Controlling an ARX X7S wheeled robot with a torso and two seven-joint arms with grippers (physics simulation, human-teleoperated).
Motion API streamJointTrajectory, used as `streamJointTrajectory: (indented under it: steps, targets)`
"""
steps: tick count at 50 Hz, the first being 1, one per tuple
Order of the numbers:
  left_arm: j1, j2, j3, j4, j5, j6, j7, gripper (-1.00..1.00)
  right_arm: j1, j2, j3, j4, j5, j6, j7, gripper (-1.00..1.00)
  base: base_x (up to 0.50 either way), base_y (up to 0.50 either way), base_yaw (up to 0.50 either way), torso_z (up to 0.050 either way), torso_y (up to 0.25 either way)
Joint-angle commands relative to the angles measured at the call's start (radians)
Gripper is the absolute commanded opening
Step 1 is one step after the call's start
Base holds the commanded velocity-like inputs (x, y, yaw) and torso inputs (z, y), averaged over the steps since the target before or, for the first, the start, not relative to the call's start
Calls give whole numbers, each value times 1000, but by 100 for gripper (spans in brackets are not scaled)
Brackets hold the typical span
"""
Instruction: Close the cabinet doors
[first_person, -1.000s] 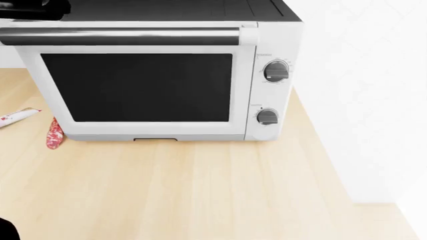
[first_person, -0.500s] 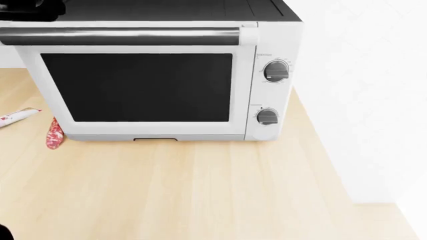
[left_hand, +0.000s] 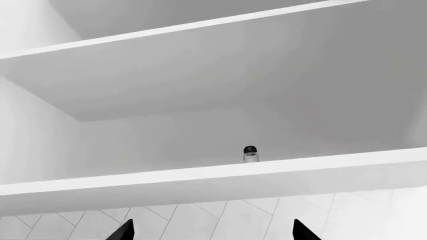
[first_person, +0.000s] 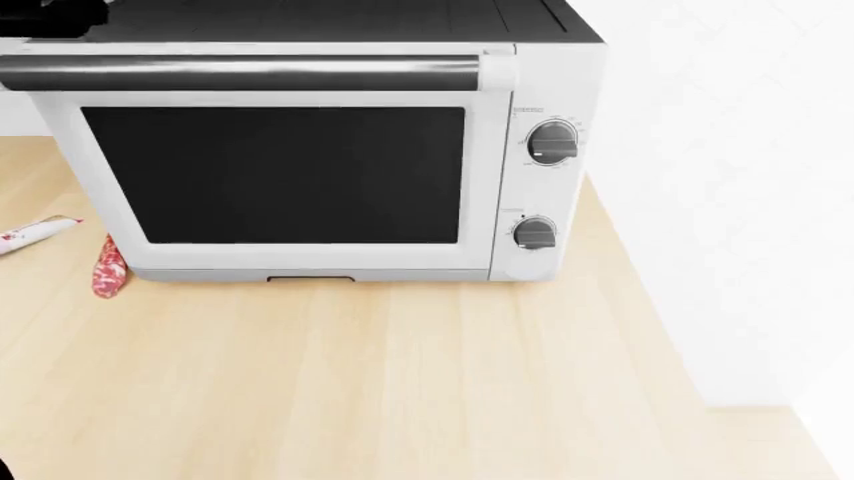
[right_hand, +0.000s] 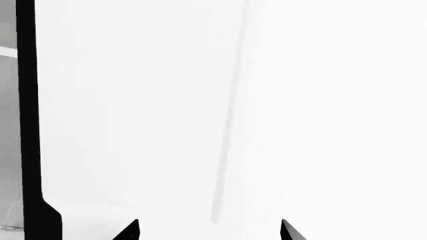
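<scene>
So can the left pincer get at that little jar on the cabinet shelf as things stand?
Probably yes. The left pincer is open and faces the open cabinet from below, with no door across the front. The jar stands alone, but the shelf's front edge lies between them, so the pincer would need to rise first.

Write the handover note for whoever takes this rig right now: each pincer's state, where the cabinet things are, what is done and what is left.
Left pincer: open, holding nothing, facing the open cabinet shelf, which carries a small jar.
Right pincer: open, holding nothing, close to a plain white panel, possibly a cabinet door.
Head view: the toaster oven and two small items to its left on the wooden counter; no doors visible.
Done: no door visibly closed.
Left: close the doors.
</scene>
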Motion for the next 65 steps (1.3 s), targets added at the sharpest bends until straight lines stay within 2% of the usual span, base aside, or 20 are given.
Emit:
streamJointTrajectory:
  steps: [1, 11, 19, 23, 56, 65]
  targets:
    - [-3, -8, -16, -5, -30, -1, -14, 100, -27, -66, 51, 82, -4, -48, -30, 100, 0, 0, 0, 10, 0]
    - [-23, -13, -45, -23, -129, -33, -39, 100, -47, -93, 29, 124, -31, -80, -55, 100, 0, 0, 0, 1, 0]
    - [-41, -3, -109, -73, -349, -63, -119, 100, -58, -106, 0, 142, -54, -91, -78, 100, 3, 1, 3, 1, 0]
    - [-48, -9, -116, -82, -387, -63, -141, 100, -67, -111, -11, 161, -69, -105, -92, 100, 6, 2, 4, 0, 0]
    - [-101, -62, -132, -105, -466, -32, -190, 100, -75, -164, -134, 314, -187, -166, -202, 100, 6, 1, 4, 1, 0]
    - [-88, -64, -128, -103, -447, -24, -178, 100, -89, -180, -159, 366, -222, -199, -229, 100, 5, 1, 3, 1, 0]
